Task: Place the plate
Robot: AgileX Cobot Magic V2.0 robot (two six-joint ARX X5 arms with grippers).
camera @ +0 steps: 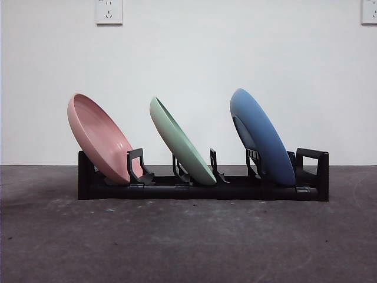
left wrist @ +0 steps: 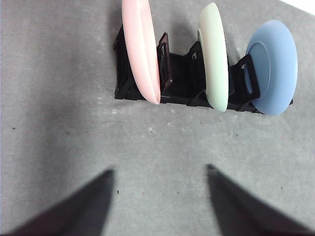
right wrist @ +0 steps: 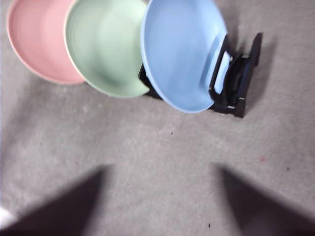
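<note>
A: What sits on the table (camera: 188, 247)?

B: A black rack (camera: 203, 190) holding 3 plates, all tilted the same way. In the front view a pink plate (camera: 97, 137) leans at one end, a green plate (camera: 181, 141) stands in the middle slot, and a blue plate (camera: 262, 137) rests at the other end, just beside the rack's end post.

A: Are any of them touching?

B: From the front they stand apart, each in its own slot. From the right wrist view they overlap, the blue one covering part of the green one, and the green one covering part of the pink one, so most of the rack is hidden there.

A: And the grippers?

B: Neither shows in the front view. The left gripper (left wrist: 160, 196) hangs over bare table, well short of the rack, its 2 jaws spread wide with nothing between them. The right gripper (right wrist: 162, 196) is likewise spread and empty, nearest the blue plate.

A: Anything hard to make out?

B: The jaws are dark, blurred wedges cut off by the picture edge. The pink plate's top is cropped in both wrist views. The lower rims of the plates are mostly clear of the rack's prongs.
</note>
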